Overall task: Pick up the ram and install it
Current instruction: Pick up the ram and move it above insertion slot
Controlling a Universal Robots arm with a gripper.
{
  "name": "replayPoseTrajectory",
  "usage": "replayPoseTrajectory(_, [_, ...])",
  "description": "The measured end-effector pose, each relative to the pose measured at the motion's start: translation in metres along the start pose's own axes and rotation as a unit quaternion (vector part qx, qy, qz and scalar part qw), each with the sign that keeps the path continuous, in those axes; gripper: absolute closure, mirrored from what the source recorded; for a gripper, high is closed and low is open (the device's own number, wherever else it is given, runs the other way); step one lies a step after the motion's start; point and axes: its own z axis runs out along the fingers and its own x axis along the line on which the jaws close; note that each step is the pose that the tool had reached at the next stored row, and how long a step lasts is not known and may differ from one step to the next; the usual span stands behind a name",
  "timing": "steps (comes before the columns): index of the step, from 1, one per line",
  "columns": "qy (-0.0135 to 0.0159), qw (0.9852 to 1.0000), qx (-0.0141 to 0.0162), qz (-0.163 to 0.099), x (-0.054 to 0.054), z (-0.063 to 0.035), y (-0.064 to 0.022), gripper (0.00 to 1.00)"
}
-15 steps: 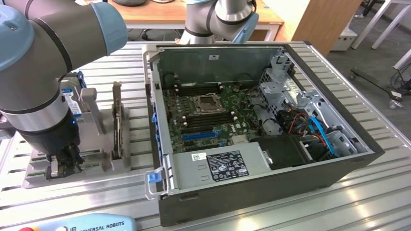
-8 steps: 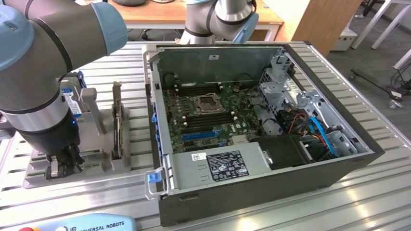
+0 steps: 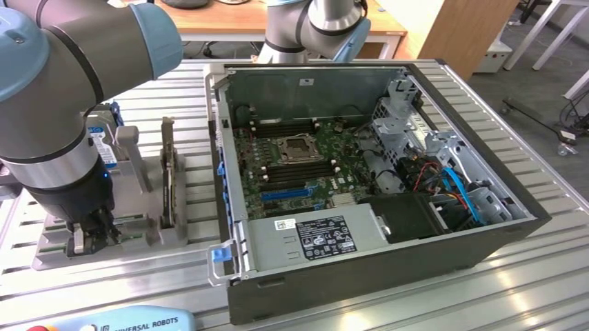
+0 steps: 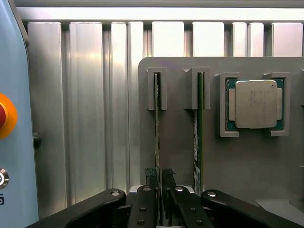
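Note:
In the wrist view two green ram sticks stand on edge in slots of a grey holder (image 4: 175, 142). My gripper (image 4: 160, 176) is down over the middle of the left ram (image 4: 156, 118), one finger on each side, shut on its thin edge. The second stick (image 4: 200, 123) stands free beside it. In the exterior view my gripper (image 3: 92, 238) is low in the holder (image 3: 138, 238), at the exterior view's left of the open computer case (image 3: 368, 269). The motherboard (image 3: 294, 155) lies exposed inside the case.
A silver CPU chip (image 4: 255, 103) sits in its own pocket of the holder. A blue-and-white labelled drive (image 3: 99, 141) stands behind the arm. The teach pendant (image 3: 120, 321) lies at the near table edge. A second arm's base (image 3: 313, 31) stands behind the case.

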Motion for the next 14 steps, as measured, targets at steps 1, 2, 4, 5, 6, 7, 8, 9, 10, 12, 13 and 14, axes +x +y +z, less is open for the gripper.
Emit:
replayPoseTrajectory(1, [0.0,1.0,0.0,0.0,0.0,0.0,0.0,0.81])
replayPoseTrajectory(2, [0.0,1.0,0.0,0.0,0.0,0.0,0.0,0.81])
replayPoseTrajectory(4, [0.0,1.0,0.0,0.0,0.0,0.0,0.0,0.81])
replayPoseTrajectory(5, [0.0,1.0,0.0,0.0,0.0,0.0,0.0,0.81])
replayPoseTrajectory(6, [0.0,1.0,0.0,0.0,0.0,0.0,0.0,0.81])
replayPoseTrajectory(7, [0.0,1.0,0.0,0.0,0.0,0.0,0.0,0.81])
replayPoseTrajectory(8, [0.0,1.0,0.0,0.0,0.0,0.0,0.0,0.81])
replayPoseTrajectory(9, [0.0,1.0,0.0,0.0,0.0,0.0,0.0,0.81])
replayPoseTrajectory(10, [0.0,1.0,0.0,0.0,0.0,0.0,0.0,0.81])
replayPoseTrajectory(12, [0.0,1.0,0.0,0.0,0.0,0.0,0.0,0.81])
replayPoseTrajectory(13, [0.0,1.0,0.0,0.0,0.0,0.0,0.0,0.82])
replayPoseTrajectory(14, [0.0,1.0,0.0,0.0,0.0,0.0,0.0,0.88])
